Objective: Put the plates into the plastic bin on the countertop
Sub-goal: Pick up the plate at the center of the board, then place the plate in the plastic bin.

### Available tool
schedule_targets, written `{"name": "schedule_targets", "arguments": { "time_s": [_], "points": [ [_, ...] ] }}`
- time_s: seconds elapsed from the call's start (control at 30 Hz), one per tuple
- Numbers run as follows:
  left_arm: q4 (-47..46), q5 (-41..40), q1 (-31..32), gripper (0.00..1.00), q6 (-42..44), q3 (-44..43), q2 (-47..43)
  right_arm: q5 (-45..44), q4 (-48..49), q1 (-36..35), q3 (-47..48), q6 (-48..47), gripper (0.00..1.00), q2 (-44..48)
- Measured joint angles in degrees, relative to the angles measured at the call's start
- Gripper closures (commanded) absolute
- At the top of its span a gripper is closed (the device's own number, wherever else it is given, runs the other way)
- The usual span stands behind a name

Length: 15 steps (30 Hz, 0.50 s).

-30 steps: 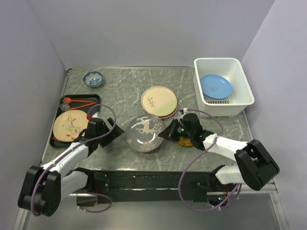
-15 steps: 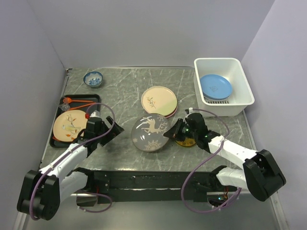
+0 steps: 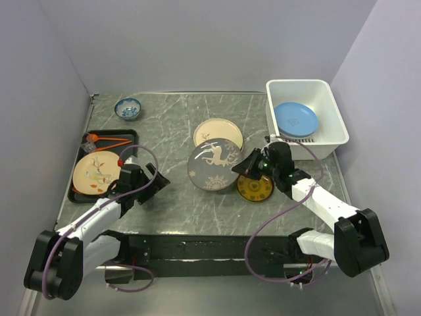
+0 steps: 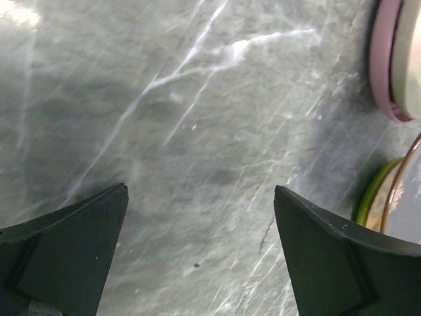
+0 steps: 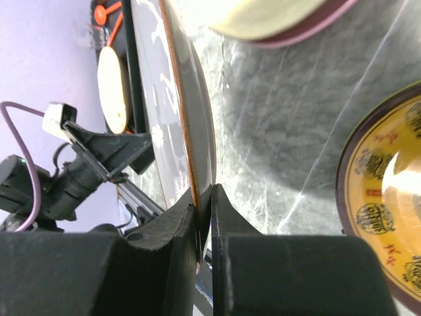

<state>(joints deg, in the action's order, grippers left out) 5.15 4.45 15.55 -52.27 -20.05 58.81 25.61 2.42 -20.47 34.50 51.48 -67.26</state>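
The countertop [image 3: 164,125] no longer bears the grey deer plate [image 3: 212,164] — within the last second it has risen off the marble and swung up and to the right, and now hangs tilted over the near edge of the cream sprig plate [image 3: 217,131]. I judge the carry toward the cream sprig plate is under way. The bin stands well apart at the far right, with a blue plate [image 3: 295,119] already inside. My right gripper [image 3: 253,164] pinches the grey plate's rim — the plate reaches out to its left, and the small yellow plate [image 3: 256,188] lies just below. My left gripper [image 3: 150,183] hovers spread wide, holding nothing.
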Motion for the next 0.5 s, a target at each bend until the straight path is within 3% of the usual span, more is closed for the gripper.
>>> {"name": "schedule_targets", "arguments": {
  "time_s": [0.5],
  "points": [
    [-16.33, 7.08, 0.0, 0.01, 0.11, -5.09, 17.05, 1.46, -4.59, 7.87, 1.9, -1.92, 0.98, 4.13]
  ]
}}
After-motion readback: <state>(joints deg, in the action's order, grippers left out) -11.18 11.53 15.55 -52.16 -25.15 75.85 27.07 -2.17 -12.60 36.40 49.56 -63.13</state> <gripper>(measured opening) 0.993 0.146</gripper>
